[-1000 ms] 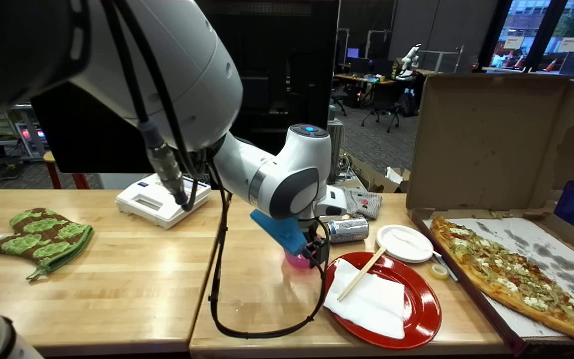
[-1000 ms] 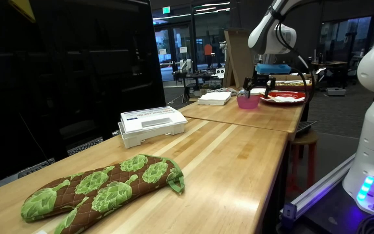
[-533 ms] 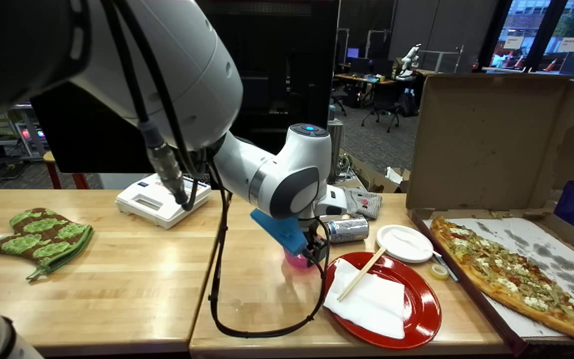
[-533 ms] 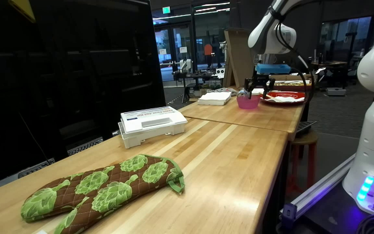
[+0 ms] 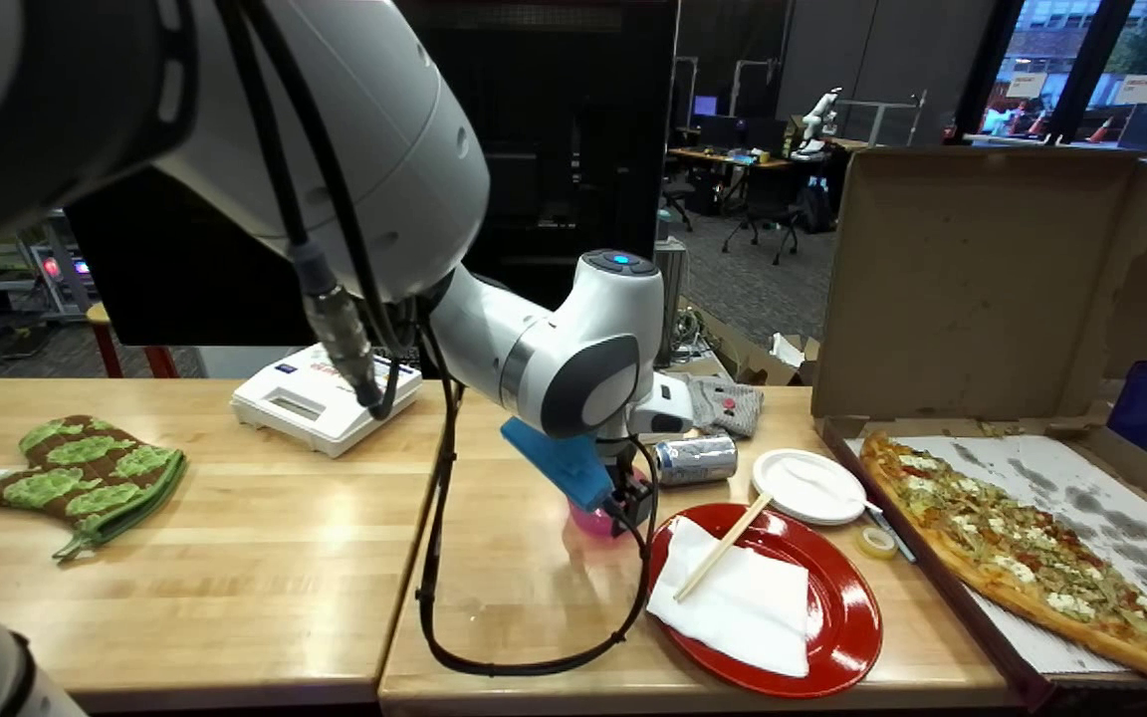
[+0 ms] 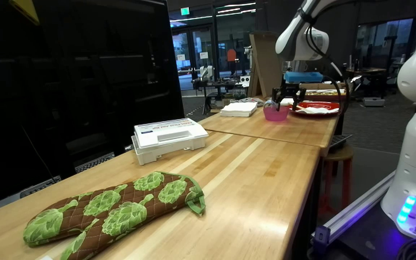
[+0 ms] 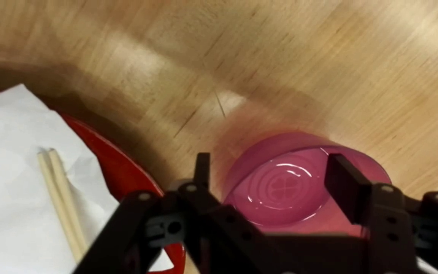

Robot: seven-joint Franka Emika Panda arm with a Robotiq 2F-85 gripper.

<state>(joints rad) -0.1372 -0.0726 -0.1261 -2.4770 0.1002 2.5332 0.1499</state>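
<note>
In an exterior view, right of centre, a pink bowl (image 6: 276, 116) sits under my gripper (image 6: 286, 108), spread and empty, one finger over its inside; I judge I'm lining up, and closing calls for its wall between both. Farther right, a red plate (image 6: 323, 105) bearing a napkin (image 6: 318, 110) crowds the outer finger.

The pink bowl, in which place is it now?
In the wrist view, the pink bowl sits below and right of centre on the table, right of the red plate, by the open gripper.
</note>
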